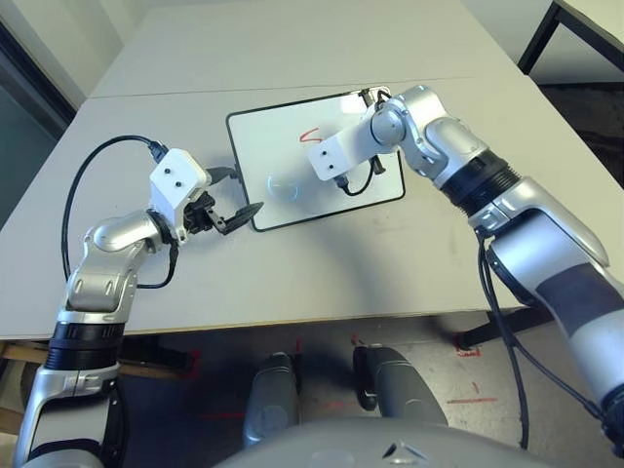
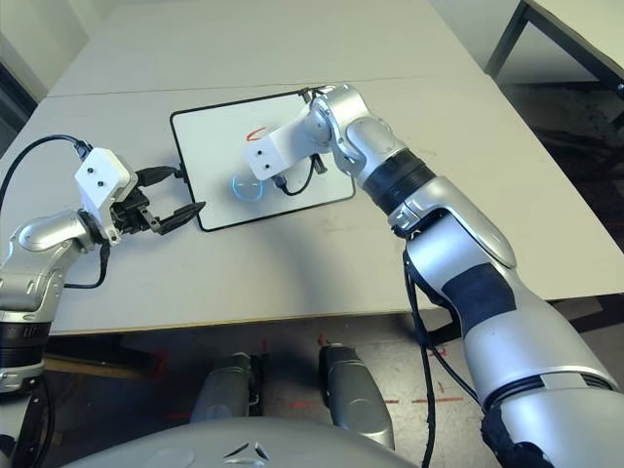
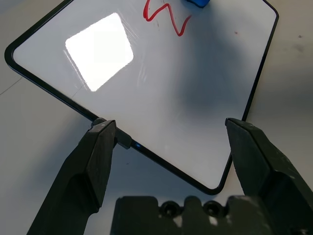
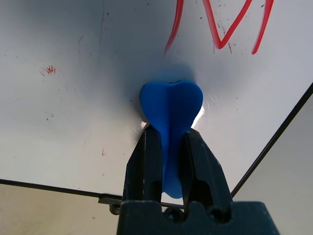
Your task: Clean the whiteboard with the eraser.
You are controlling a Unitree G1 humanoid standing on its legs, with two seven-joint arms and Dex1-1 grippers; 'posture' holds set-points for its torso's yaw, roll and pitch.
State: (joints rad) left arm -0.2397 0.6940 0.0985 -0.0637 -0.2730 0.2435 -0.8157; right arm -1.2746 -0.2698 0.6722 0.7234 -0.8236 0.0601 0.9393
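One whiteboard bears one red scribble; the right gripper pinches one eraser, the left gripper gapes wide.

A pale grey bench fills the scene; a black-legged table stands beyond, over dark floor.

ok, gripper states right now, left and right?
Left gripper: open, fingers spread at the whiteboard corner, holding nothing.
Right gripper: shut on the eraser, over the board.

The table is bare all around the whiteboard; the right gripper sits over the board.
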